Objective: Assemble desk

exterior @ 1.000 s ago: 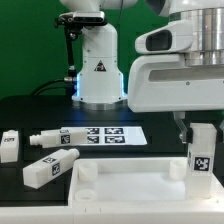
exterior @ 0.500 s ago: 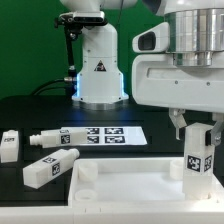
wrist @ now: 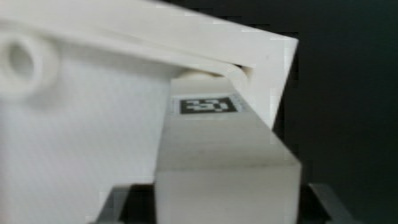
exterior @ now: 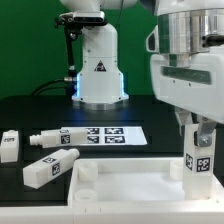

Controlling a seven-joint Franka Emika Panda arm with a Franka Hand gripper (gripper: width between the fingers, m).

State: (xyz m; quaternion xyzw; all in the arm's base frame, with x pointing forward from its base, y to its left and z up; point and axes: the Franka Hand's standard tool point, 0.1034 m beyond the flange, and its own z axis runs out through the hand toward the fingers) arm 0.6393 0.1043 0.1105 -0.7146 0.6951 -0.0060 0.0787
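Note:
The white desk top [exterior: 135,190] lies at the front of the black table, rim up, with round sockets at its corners. My gripper [exterior: 201,128] is shut on a white square leg [exterior: 201,150] with a marker tag and holds it upright over the top's near corner at the exterior view's right. In the wrist view the leg [wrist: 222,150] runs from between my fingers down to the top's corner [wrist: 240,75]. Three more legs lie at the exterior view's left: one [exterior: 10,144], one [exterior: 57,137] and one [exterior: 50,166].
The marker board [exterior: 103,134] lies flat behind the desk top. The robot base [exterior: 98,68] stands at the back of the table.
The gripper body has turned about its upright axis and its fingers have shifted slightly to the exterior view's left, with the leg staying upright at the top's corner. The loose legs have not moved.

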